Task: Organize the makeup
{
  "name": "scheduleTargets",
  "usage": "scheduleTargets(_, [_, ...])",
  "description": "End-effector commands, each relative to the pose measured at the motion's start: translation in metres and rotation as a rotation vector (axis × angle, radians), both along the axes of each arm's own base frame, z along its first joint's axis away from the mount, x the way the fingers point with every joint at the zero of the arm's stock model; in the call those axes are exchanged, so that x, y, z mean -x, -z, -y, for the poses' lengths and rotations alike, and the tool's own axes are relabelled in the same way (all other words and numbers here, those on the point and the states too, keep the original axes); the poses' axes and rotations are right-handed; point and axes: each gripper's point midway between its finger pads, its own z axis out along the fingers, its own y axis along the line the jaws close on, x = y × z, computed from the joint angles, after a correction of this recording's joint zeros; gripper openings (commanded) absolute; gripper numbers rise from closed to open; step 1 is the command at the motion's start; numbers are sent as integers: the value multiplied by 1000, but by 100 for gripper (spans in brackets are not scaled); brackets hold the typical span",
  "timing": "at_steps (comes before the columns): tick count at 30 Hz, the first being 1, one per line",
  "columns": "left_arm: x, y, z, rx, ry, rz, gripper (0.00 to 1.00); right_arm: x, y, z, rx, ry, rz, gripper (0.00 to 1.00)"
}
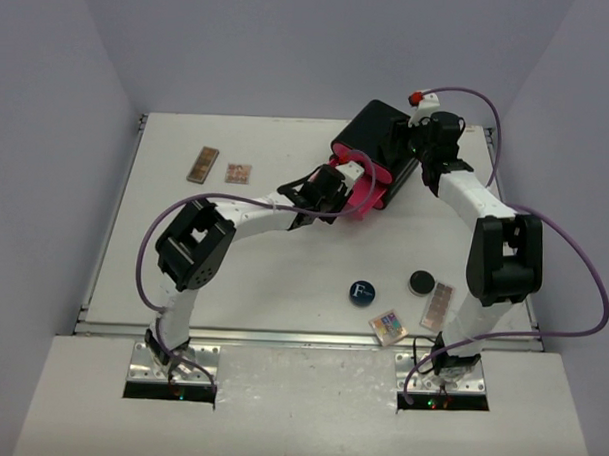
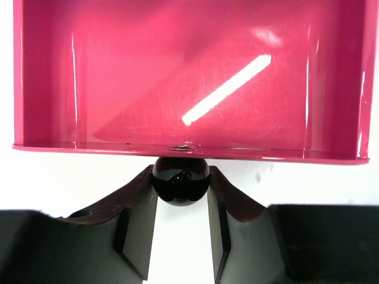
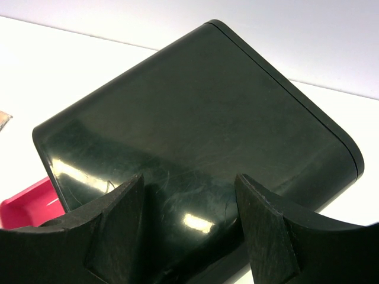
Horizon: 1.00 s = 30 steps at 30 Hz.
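Makeup, top view. A round blue compact (image 1: pixel 361 291) marked with a white "F" lies on the white table (image 1: pixel 283 272) at the near right. Just to its right is a small round black compact (image 1: pixel 420 282). A brown rectangular palette (image 1: pixel 437 306) lies beside the black compact. A multicoloured palette (image 1: pixel 388 326) sits nearest the table's front edge. Two further brown palettes lie well apart from this group at the far left, one long (image 1: pixel 203 164) and one nearly square (image 1: pixel 237 173).

A black box (image 1: pixel 373 140) stands askew at the far centre-right of the table, with one pink drawer (image 1: pixel 364 198) drawn out toward the near side.

Left wrist view. The left gripper (image 2: pixel 180 184) has its jaws closed narrowly on the drawer knob (image 2: pixel 180 179), a glossy black ball at the middle of the drawer's front edge. One finger presses each side of the knob. The drawer's pink floor fills the upper part of this view.

Right wrist view. The right gripper (image 3: pixel 189 222) is poised at the box's smooth black shell with its jaws spread apart and nothing between them. Whether the fingers (image 3: pixel 118 228) touch the shell cannot be told.
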Motion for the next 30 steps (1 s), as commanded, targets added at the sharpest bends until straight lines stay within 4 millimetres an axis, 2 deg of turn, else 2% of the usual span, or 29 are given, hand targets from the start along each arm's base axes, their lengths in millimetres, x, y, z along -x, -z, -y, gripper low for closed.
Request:
scheduleTargets(1, [5,-35,-14,29,-20,62,0,25,44,7,7,24,-191,65])
scheduleTargets(4, [13,-34,-19,31,-16,50,1,26,36,8,8,30,-182,66])
scheduleTargets(5, [14,-37,-19,36,-14,53,7,26,32,9,11,34,-174,66])
scheduleTargets(7, [15,-42,-17,45,-6,54,38,26,25,10,16,35,-164,68])
scheduleTargets(9, [16,-49,-18,51,-2,54,57,27,16,10,17,35,-150,69])
scheduleTargets(12, [17,-70,-18,75,-10,67,73,29,-1,12,22,42,-127,71])
scheduleTargets(15, [23,-85,-24,83,-18,74,82,36,-14,14,22,47,-119,73])
scheduleTargets(18, [30,-100,-36,85,-38,99,83,45,-28,14,13,49,-112,73])
scheduleTargets(20, [32,-111,-45,71,-43,139,83,52,-30,14,5,56,-126,74])
scheduleTargets(21, [32,-122,-53,62,-56,178,83,57,-35,15,-3,61,-121,74])
scheduleTargets(25, [17,-172,-113,131,-166,273,83,78,-42,11,-56,65,-123,75])
scheduleTargets(26, [11,-174,-133,151,-201,251,83,82,-38,11,-61,65,-131,75])
scheduleTargets(28, [-2,-187,-158,177,-254,247,83,89,-36,8,-79,49,-132,76])
scheduleTargets(30, [-22,-188,-198,151,-324,231,83,95,-34,6,-82,37,-134,77])
